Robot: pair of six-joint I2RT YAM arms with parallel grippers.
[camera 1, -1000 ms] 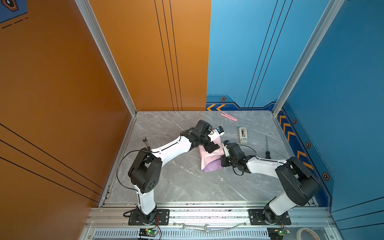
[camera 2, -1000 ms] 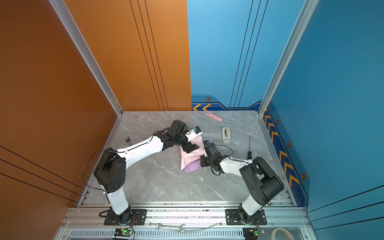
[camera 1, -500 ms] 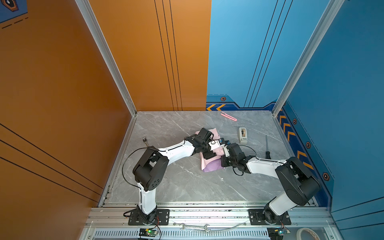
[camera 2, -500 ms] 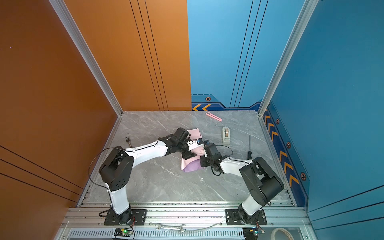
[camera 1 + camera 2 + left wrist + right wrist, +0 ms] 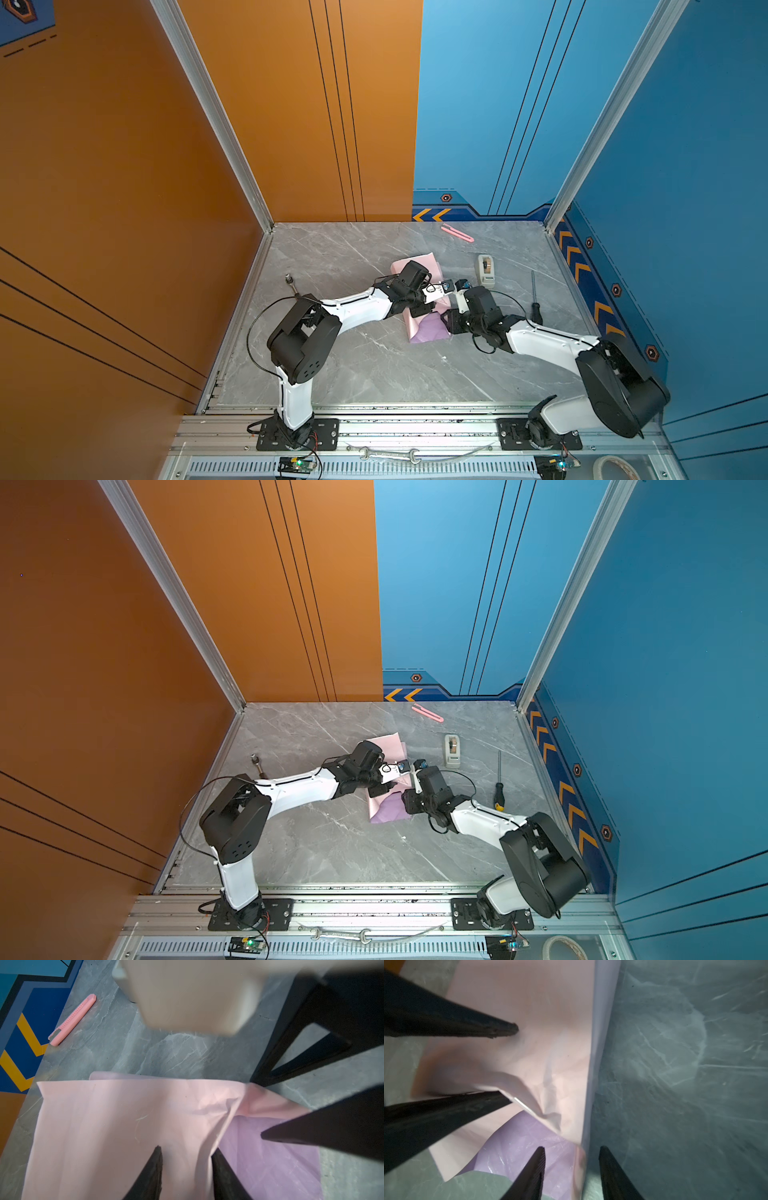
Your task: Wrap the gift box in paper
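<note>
Marble tabletop (image 5: 353,365) bears creased paper (image 5: 104,1126), pink folded over lilac.

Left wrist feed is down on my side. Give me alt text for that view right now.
The creased sheet of wrapping paper, pale pink side up with a lilac patch exposed, lies folded on the grey marble table, the left gripper open over it. The right gripper reaches in with jaws apart; a pink plastic cutter lies farther off.
</note>
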